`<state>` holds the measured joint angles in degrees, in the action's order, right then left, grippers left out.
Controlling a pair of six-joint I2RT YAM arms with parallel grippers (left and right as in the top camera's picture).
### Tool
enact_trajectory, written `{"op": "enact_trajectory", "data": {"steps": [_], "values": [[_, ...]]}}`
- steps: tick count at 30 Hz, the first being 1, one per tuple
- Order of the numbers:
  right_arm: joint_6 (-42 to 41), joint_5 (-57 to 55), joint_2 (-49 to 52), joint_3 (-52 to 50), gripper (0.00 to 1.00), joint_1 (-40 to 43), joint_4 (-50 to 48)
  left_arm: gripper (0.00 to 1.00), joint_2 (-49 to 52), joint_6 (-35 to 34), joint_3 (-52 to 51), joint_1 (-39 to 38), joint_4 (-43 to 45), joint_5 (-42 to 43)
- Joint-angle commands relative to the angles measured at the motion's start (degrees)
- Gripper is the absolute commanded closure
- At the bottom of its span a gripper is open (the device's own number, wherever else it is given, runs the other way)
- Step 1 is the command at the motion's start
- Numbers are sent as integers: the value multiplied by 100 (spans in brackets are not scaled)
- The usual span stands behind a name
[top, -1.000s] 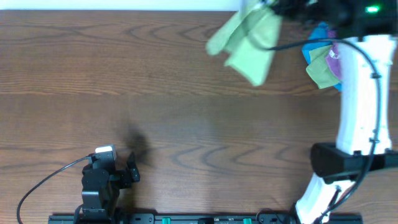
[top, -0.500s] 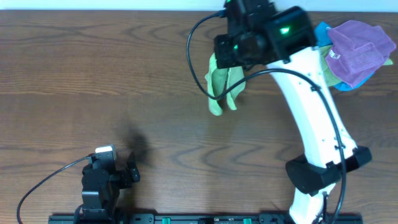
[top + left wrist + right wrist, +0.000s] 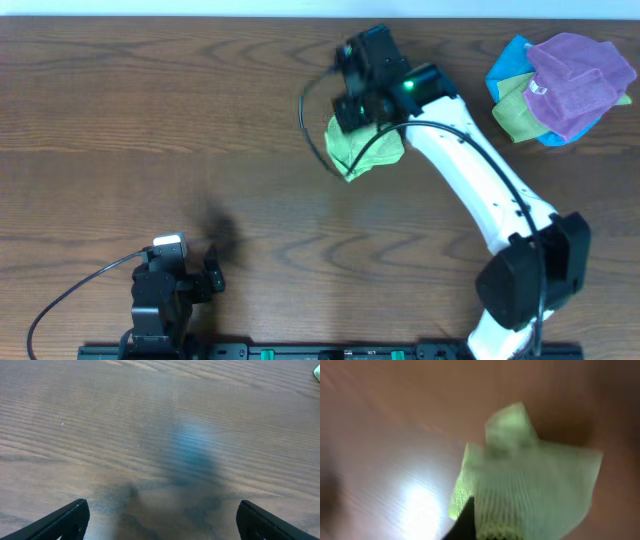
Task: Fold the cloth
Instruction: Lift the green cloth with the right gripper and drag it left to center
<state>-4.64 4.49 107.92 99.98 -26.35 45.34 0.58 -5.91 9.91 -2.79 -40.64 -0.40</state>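
Observation:
A light green cloth hangs bunched from my right gripper, a little right of the middle at the back of the wooden table. In the right wrist view the cloth fills the space in front of my right gripper, which is shut on its upper edge. One dark finger shows and the other is hidden by cloth. I cannot tell whether the cloth's lower end touches the table. My left gripper rests at the front left, far from the cloth. It is open and empty over bare wood.
A pile of cloths, purple on top of blue and green ones, lies at the back right corner. A black cable loops at the front left beside the left arm. The table's back edge meets a white wall.
My right arm swung from the back right pile toward the middle, carrying the green cloth left and lower. The purple cloth pile is uncovered again. The left arm has not moved.

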Motion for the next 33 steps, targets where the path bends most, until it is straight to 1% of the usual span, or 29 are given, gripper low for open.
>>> {"op": "enact_trajectory", "data": {"steps": [1,3,4,6,8,11,12,14,15,16,17,20,22,23,24,25,27,29,31,33], "values": [[151,431,-140,39,99,483,-1342,5,-37,81,-76,-20,-103,0],[149,527,-146,66,99,645,-2743,5,-37,79,-76,-20,-103,0],[151,525,-160,142,99,688,-3097,5,-37,81,-76,-20,-103,0],[151,562,-177,350,99,721,-3224,5,-37,81,-76,-20,-103,0],[151,896,-199,518,97,719,-2813,5,-37,81,-76,-20,-103,0],[144,1790,-212,527,98,702,-1928,5,-37,81,-76,-20,-103,0],[48,2026,-210,522,98,680,-1491,5,-37,81,-76,-20,-103,0],[-339,2114,-210,522,98,575,-557,5,-37,79,-76,-20,-103,0],[-446,2173,-210,522,90,494,-149,5,-37,81,-76,-20,-103,0],[-448,2221,-205,522,40,431,105,5,-37,79,-76,-20,-103,0],[-431,2234,-205,522,1,358,367,5,-37,81,-76,-20,-103,0],[-118,2232,-205,520,1,133,1093,5,-37,81,-76,-20,-103,0],[-92,2114,-205,520,1,28,1314,5,-37,81,-76,-20,-103,0],[-236,1725,-205,520,1,-28,1414,5,-37,81,-76,-20,-103,0],[-839,693,-205,522,1,-81,1576,5,-37,79,-76,-20,-103,0],[-1130,122,-205,520,1,-103,1685,5,-37,81,-76,-20,-103,0],[-1464,-796,-205,520,1,-140,1930,5,-37,79,-76,-20,-103,0],[-1886,-1270,-205,474,1,-151,2232,5,-37,81,-76,-20,-103,0],[-2227,-1370,-208,293,1,-153,2380,5,-37,81,-76,-20,-103,0],[-2363,-1272,-208,-96,1,-153,2234,5,-37,81,-76,-20,-103,0]]}}
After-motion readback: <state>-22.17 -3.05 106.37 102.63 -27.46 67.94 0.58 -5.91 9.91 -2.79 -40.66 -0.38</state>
